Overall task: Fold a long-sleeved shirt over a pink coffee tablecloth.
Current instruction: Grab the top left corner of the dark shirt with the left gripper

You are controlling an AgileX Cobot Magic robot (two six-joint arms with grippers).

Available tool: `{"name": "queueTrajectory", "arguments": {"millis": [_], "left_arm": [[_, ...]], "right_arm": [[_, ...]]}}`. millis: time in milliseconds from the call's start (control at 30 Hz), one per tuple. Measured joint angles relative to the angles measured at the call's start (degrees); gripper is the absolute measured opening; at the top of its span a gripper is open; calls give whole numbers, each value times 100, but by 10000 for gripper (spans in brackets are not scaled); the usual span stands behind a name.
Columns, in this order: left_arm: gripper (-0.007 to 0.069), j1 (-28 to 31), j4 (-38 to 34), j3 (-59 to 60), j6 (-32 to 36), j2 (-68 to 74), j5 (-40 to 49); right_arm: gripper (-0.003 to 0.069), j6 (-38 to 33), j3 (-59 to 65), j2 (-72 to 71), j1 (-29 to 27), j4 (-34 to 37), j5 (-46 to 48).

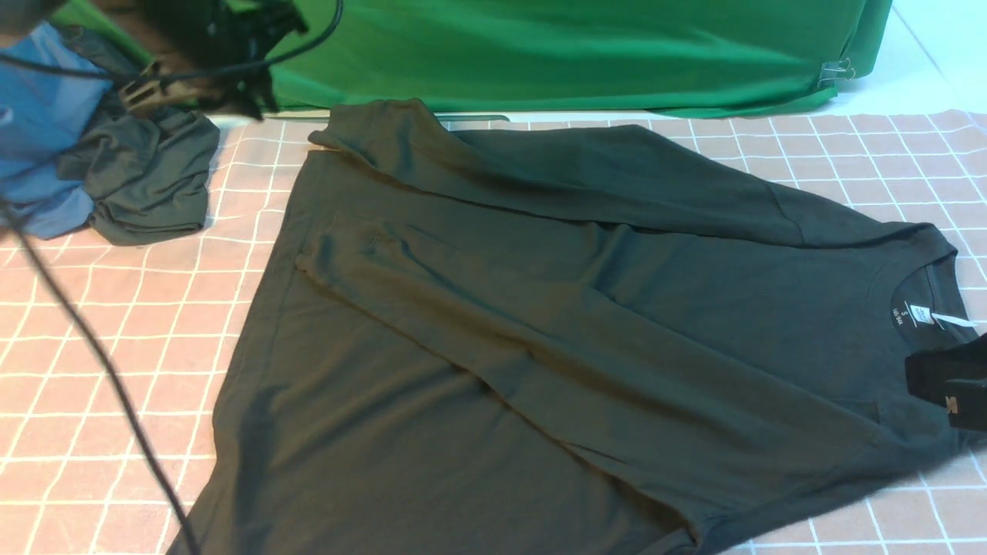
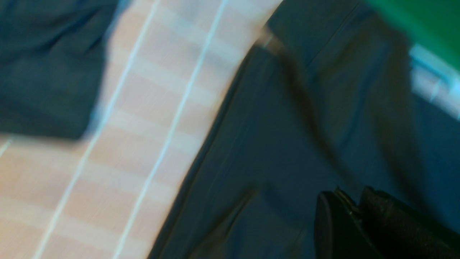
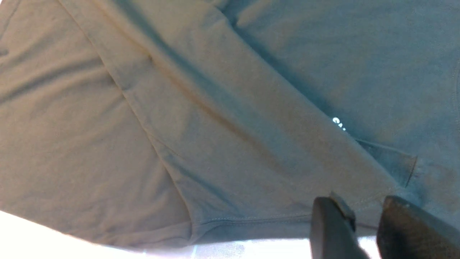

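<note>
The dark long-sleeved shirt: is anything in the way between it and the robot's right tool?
Nothing visible. The right tool sits right at the long-sleeved shirt's edge near the collar, bare fabric below it. The small bunched garment lies far off to the left.

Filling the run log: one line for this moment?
long-sleeved shirt: spread, sleeves folded in | right fingers: at its edge | tablecloth: underneath

Lower left, free: bare pink coffee tablecloth [image 1: 46, 401], crossed diagonally by a black cable [image 1: 104, 362].
Upper left, blocked: dark garment [image 1: 146, 185] bunched against blue cloth [image 1: 38, 131].
Top, blocked: draped green fabric [image 1: 578, 54].
Centre: long-sleeved shirt [image 1: 540, 324], lying low and flat.
Upper right, free: bare grid squares.
</note>
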Motion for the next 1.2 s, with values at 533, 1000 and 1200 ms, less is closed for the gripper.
{"name": "queueTrajectory", "arguments": {"millis": [533, 1000, 1200], "left_arm": [[533, -5, -921, -1646, 30, 2323, -754], [255, -5, -1048, -1673, 92, 2544, -1330], [43, -5, -963, -1674, 446, 2533, -1137]], "right_arm": [[235, 66, 0, 0, 0, 1, -19], [235, 140, 0, 0, 0, 1, -111], [235, 146, 0, 0, 0, 1, -142]]}}
